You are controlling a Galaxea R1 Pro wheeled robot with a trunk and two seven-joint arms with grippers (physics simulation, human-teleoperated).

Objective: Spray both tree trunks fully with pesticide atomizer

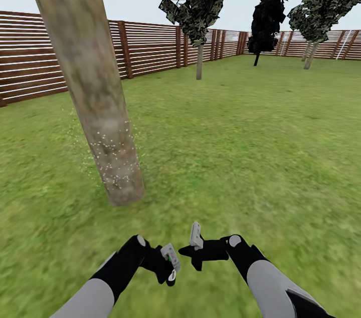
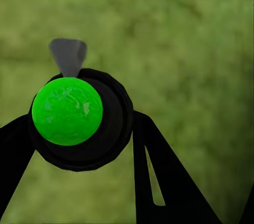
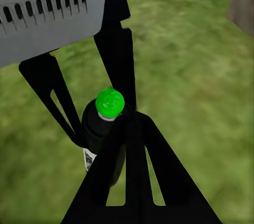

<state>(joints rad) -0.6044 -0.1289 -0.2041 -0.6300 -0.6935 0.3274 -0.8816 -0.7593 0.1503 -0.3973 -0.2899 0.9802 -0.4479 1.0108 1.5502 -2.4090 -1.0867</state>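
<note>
1. Both arms sit low at the front of the head view. The left pincer is closed on the atomizer, a dark bottle with a bright green cap, seen end-on in the left wrist view with the black fingers hugging it on either side.
2. The right pincer hangs just beside the left one. In the right wrist view its fingers look together with nothing between them, and the bottle sits right beyond the tips, so I'd call it closed and empty.
3. The key relation: the trunk stands ahead and to the left of the pincers, so the left arm is the nearer one.
4. The trunk's long axis runs near vertical, leaning left toward the top.
5. Whitish pesticide specks dot just the lower trunk and the grass beside it. Higher up looks bare, so my guess is the spray needs to go upward.
6. The bottle's long axis runs along the left wrist camera's line of sight, cap toward the camera. Can't tell which way the nozzle faces.
</note>
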